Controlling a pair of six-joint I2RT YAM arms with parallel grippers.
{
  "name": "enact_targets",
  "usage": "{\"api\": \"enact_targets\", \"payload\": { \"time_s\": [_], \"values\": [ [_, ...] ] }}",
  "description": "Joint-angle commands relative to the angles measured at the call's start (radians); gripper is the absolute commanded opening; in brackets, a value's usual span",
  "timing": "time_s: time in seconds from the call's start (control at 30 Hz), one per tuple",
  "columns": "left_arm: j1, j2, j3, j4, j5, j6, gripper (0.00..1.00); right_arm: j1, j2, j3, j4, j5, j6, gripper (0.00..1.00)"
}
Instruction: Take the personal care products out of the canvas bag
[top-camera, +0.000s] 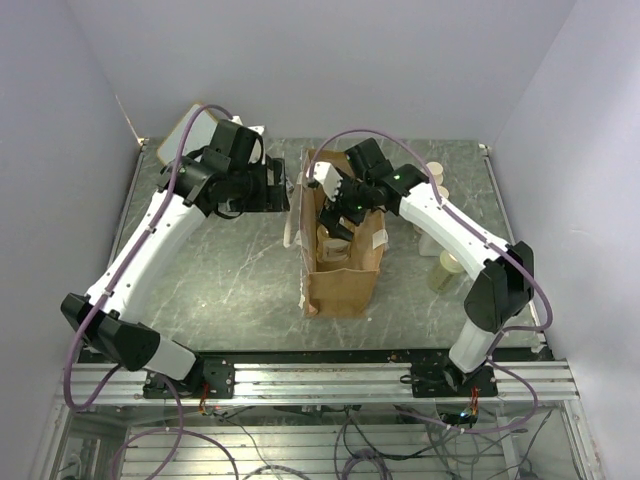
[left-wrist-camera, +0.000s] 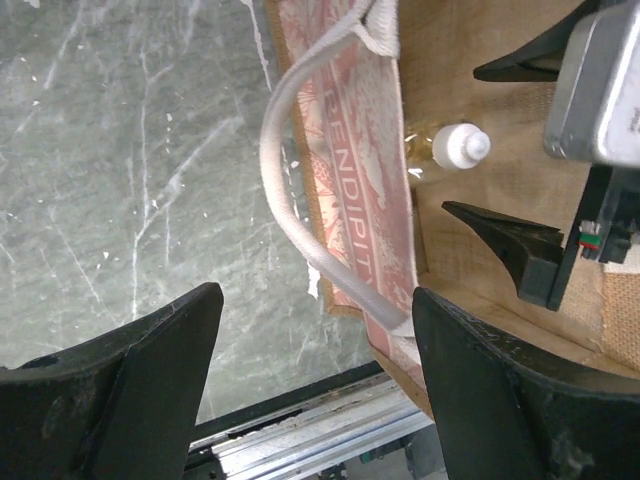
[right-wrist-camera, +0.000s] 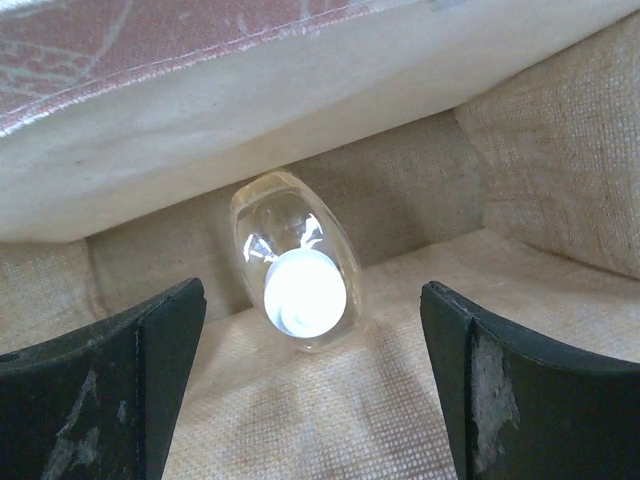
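The tan canvas bag (top-camera: 340, 275) stands open in the middle of the table; in the left wrist view its pink printed side (left-wrist-camera: 350, 190) and cream handle strap (left-wrist-camera: 285, 190) show. My right gripper (top-camera: 335, 205) is open inside the bag, its jaws wide above a translucent bottle with a cream cap (right-wrist-camera: 300, 270) on the bag's bottom, not touching it. The same bottle shows in the left wrist view (left-wrist-camera: 455, 147). My left gripper (left-wrist-camera: 315, 300) is open at the bag's left rim, by the strap. Several bottles stand right of the bag, one beige-capped (top-camera: 437, 178) and one yellowish (top-camera: 447, 270).
A wood-framed whiteboard (top-camera: 185, 135) leans at the back left corner. Pale grey walls close in the table on three sides. An aluminium rail (top-camera: 330, 380) runs along the near edge by the arm bases.
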Motion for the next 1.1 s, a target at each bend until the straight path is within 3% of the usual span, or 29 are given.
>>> {"api": "enact_targets", "payload": {
  "time_s": [0.0,0.1,0.57,0.8,1.07],
  "values": [
    [0.035,0.027,0.043,-0.015,0.001,0.068,0.88,-0.004,0.043,0.019,-0.015,-0.047,-0.181,0.84],
    [0.054,0.037,0.065,-0.021,-0.011,0.099,0.88,-0.002,0.068,0.004,-0.061,-0.099,-0.270,0.75],
    [0.058,0.039,0.061,-0.036,-0.050,0.138,0.88,-0.005,0.155,-0.081,0.055,-0.122,-0.342,0.70],
    [0.058,0.028,0.069,-0.028,-0.034,0.131,0.87,-0.010,0.100,-0.092,0.115,-0.146,-0.309,0.36],
    [0.058,-0.014,0.058,-0.023,0.014,0.098,0.87,-0.064,-0.060,-0.146,0.450,-0.091,0.017,0.03]
  ]
}}
